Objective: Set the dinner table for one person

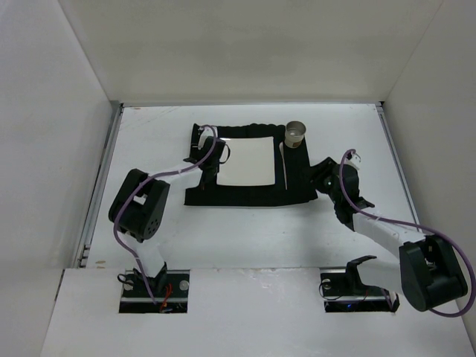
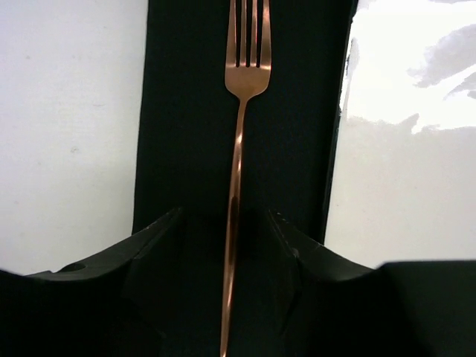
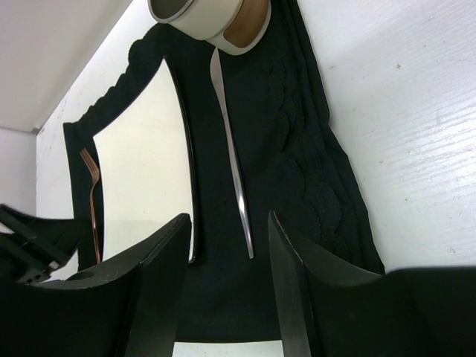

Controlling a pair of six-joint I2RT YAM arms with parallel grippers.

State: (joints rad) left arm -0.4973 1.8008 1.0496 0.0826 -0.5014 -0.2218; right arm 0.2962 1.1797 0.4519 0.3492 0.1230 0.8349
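Note:
The white dinner table carries a black ribbed mat with a square white plate on it. A copper fork lies on the mat left of the plate, tines pointing away. My left gripper is open, its jaws on either side of the fork's handle with gaps on both sides; in the top view it sits at the mat's left edge. A silver utensil lies right of the plate. My right gripper is open and empty just short of its handle end. No person is in view.
A grey cup stands at the mat's far right corner, touching the silver utensil's far end. White walls enclose the table on three sides. Thin metal rails run along the table's edges.

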